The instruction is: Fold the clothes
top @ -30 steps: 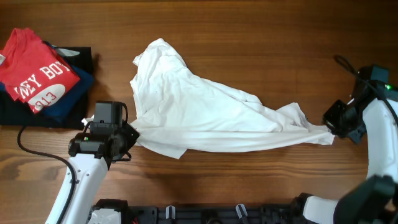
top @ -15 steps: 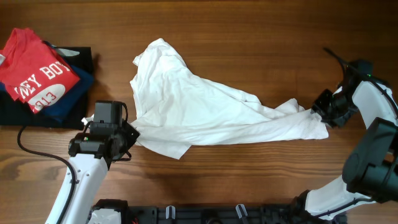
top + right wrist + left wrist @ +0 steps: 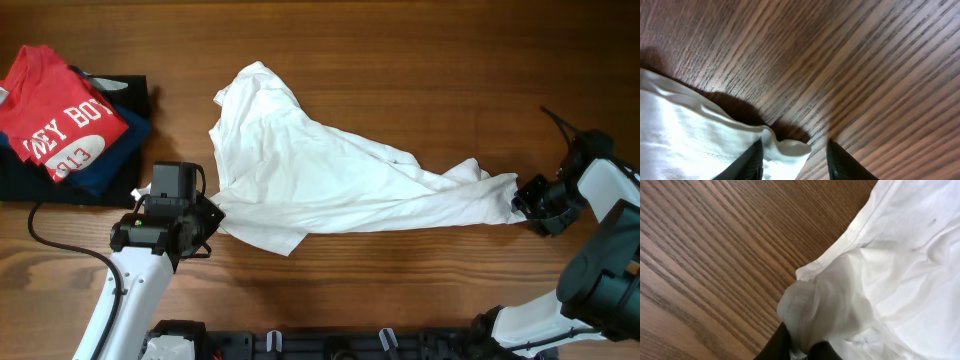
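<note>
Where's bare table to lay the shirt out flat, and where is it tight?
Bare wood runs along the far edge of the table, beyond the white T-shirt, and along the near edge between the left claw and right claw. Crowded: far-left corner, where the red shirt tops a dark pile.

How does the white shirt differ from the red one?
The white shirt lies spread and crumpled on the table; the red shirt sits folded on a dark pile. The white one shows no print; the red one has white lettering. The left gripper pinches the white one; nothing touches the red. Both are soft cloth.
</note>
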Available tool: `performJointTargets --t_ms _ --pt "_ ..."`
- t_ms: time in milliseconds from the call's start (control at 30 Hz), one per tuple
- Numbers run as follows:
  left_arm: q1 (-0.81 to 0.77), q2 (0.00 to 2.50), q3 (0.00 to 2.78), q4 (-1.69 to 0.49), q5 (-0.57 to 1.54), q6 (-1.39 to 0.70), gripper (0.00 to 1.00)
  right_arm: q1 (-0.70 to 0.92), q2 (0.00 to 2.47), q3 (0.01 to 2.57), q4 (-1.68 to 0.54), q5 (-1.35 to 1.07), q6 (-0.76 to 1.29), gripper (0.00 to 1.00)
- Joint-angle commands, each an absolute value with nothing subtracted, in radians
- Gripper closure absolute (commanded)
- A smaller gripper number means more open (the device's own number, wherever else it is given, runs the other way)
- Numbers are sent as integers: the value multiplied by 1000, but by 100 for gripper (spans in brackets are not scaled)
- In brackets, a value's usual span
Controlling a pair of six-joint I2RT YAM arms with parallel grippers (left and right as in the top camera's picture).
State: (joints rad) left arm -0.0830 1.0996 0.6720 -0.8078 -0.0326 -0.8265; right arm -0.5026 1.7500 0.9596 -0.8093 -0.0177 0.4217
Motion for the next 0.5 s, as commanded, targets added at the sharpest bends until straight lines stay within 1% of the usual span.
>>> performJointTargets --t_ms 0,67,133,200,233,300,333,467 --pt "-76 1101 669 -804 -43 -815 88 -502 1743 940 -788 -65 383 54" --pt "-76 1101 669 -804 -43 -815 88 -502 1744 940 -778 -116 358 55" --pt "-76 1101 669 -804 -43 -815 88 -502 1744 940 -785 -140 339 60" --pt "-76 1101 669 -804 -43 -815 88 -501 1744 940 -797 -139 332 71" --pt "-76 1101 669 -804 -43 -815 88 -501 1744 940 -797 -140 326 75" --pt "-76 1101 669 -804 -43 -815 88 -501 1744 940 -797 -140 314 93" --pt "-76 1101 669 -804 -43 -815 88 -501 1744 940 -798 -140 314 96" --pt "-76 1101 669 -804 -43 -814 89 -501 1743 942 -793 -187 283 96"
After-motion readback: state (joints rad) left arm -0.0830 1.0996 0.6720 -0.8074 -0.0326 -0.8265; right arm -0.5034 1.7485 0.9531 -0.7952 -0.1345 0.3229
